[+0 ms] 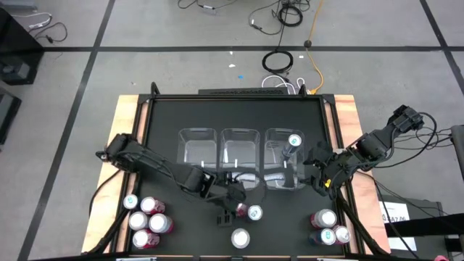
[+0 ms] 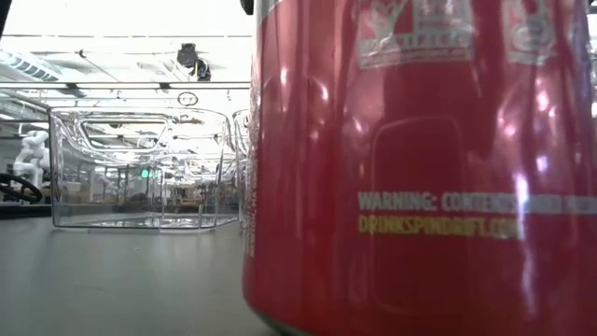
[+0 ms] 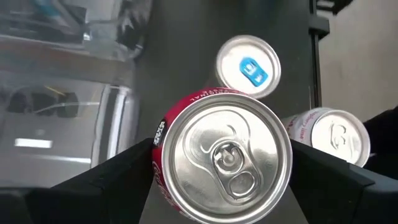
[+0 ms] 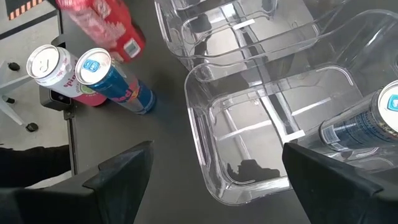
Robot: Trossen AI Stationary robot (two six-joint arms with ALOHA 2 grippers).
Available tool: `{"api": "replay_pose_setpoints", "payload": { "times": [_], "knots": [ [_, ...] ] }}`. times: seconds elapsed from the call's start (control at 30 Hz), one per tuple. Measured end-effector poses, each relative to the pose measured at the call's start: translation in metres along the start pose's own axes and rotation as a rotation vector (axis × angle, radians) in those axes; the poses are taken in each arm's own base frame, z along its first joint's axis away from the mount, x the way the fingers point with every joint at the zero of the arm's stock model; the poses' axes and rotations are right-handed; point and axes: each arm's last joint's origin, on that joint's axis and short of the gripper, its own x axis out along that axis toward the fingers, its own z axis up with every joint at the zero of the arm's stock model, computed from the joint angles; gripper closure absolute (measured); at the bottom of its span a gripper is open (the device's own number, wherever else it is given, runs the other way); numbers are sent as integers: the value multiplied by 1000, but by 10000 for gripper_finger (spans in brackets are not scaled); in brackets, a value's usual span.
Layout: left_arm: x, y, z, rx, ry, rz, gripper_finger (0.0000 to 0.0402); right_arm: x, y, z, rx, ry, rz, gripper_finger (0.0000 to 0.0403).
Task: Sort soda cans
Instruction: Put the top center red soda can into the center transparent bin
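My left gripper (image 1: 223, 206) reaches from the table's left to its near middle and is shut on a red soda can (image 3: 221, 155) with a silver top. A can with a blue tab (image 3: 249, 67) stands just beyond it, and a pink-and-white can (image 3: 333, 134) stands beside it. My right gripper (image 4: 217, 149) is open and empty. It hovers at the right side of the rightmost clear bin (image 1: 284, 163). A blue can (image 4: 367, 121) lies tilted inside that bin. Several cans stand near the table's near left corner (image 1: 148, 217), and three stand near the near right corner (image 1: 330, 228). My left gripper pinches the red can's side wall just below its top rim (image 3: 163, 146), one finger (image 3: 118, 177) on each side. The fingers slant down from the table's left. The can stays upright; its base is off the table.
Three clear bins sit side by side mid-table: left (image 1: 198, 156), middle (image 1: 240, 156) and right. A red can (image 2: 420, 168) stands right in front of the low camera and blocks most of that view. Wooden rails (image 1: 119, 130) edge the table on both sides.
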Motion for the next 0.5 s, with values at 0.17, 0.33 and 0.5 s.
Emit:
{"api": "replay_pose_setpoints", "payload": {
  "times": [0.17,0.33,0.5],
  "knots": [
    [-23,19,9,-42,-47,26,66,0,0,0,-1,1,-1,53],
    [-32,46,17,-98,-45,62,66,0,0,0,2,-5,-5,53],
    [-35,77,25,-168,-14,22,66,0,-1,1,30,-22,-19,53]
  ]
}}
